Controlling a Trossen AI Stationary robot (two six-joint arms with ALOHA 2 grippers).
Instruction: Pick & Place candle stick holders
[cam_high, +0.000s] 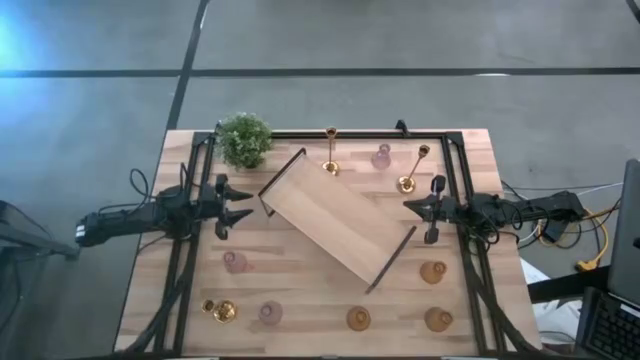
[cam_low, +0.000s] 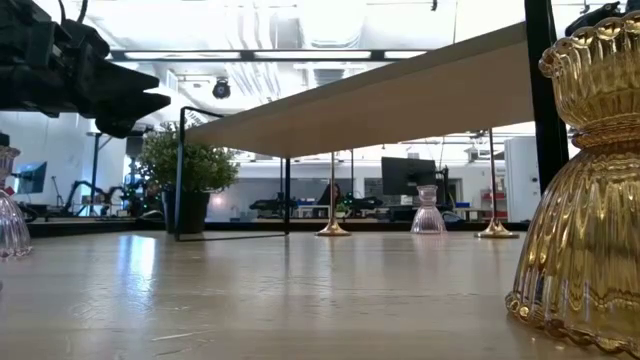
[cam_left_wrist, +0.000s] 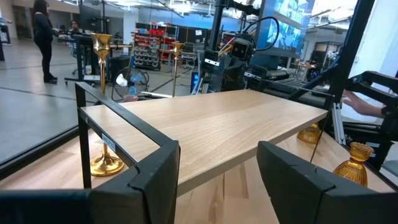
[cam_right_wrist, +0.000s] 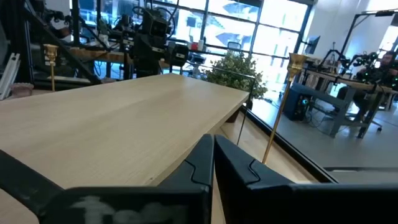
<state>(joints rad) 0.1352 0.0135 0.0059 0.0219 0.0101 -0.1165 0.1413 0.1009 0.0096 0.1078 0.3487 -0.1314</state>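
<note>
- The tray (cam_high: 338, 228) lies diagonally in the middle of the tabletop (cam_high: 300, 310), and nothing stands on it; no holder seems placed yet.
- The candle stick holders (cam_high: 330, 150) are spread around it: gold and pink ones at the far edge, amber and pink ones along the near edge.
- The left claw (cam_high: 243, 207) is partly open and holds nothing, near the tray's left end.
- The right claw (cam_high: 408, 206) is closed and empty, at the tray's right end.

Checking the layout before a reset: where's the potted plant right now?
High view: the potted plant sits at the table's far-left corner, just beyond the left gripper and beside the wooden tray's black handle.
</note>
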